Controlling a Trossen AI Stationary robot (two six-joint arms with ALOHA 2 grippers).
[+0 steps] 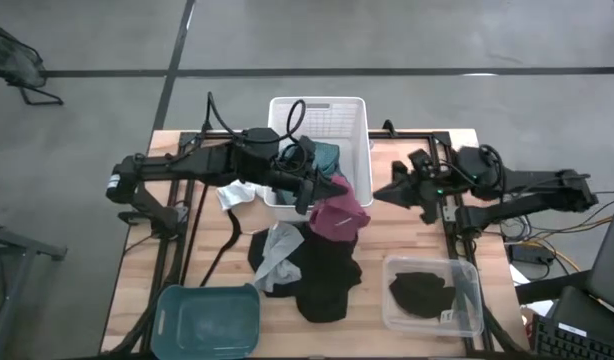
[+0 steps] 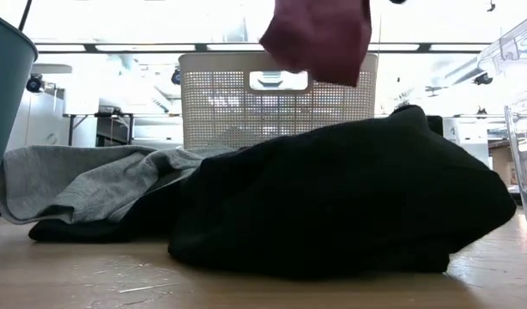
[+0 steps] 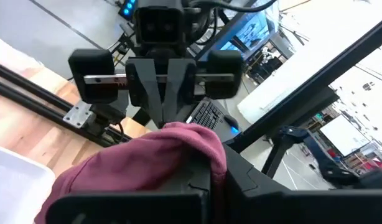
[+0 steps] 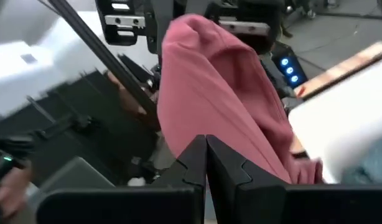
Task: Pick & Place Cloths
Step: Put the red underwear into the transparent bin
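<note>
From overhead I get even, soft light with faint shadows. At table height the ceiling lights blow out white behind the white basket [image 2: 277, 99], leaving the black cloth [image 2: 341, 197] nearly featureless. My right wrist picture is motion-blurred at its edges.

A white slatted plastic basket [image 1: 339, 118] stands at the upper centre of the high view, on a light wooden plank table [image 1: 407, 225]. A teal plastic tray [image 1: 209, 319] sits at the lower left of that view, and a clear plastic tray [image 1: 465, 285] at the lower right. In the low view, the basket [image 2: 221, 107] rises at the centre background.
</note>
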